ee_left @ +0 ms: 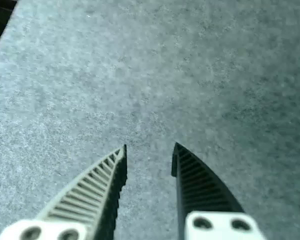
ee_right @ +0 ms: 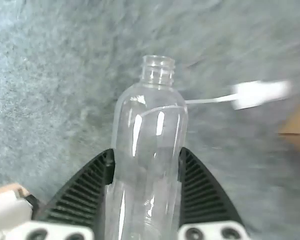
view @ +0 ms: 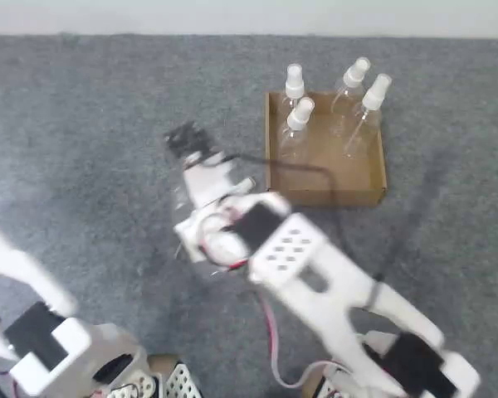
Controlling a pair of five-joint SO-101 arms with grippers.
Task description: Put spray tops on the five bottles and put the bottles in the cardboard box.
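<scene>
The right gripper (ee_right: 145,152) is clamped round the body of an uncapped clear bottle (ee_right: 150,130), whose open neck points out over the grey carpet (ee_left: 140,75). Its spray top (ee_right: 260,94) lies loose just beyond, near the cardboard box (view: 325,197) holding four capped bottles (view: 297,124). The bottle looks like thin plastic, so probably light, slick and easily dented. A mid-body grip suits it. The left gripper (ee_left: 149,160) hangs parted and empty.
</scene>
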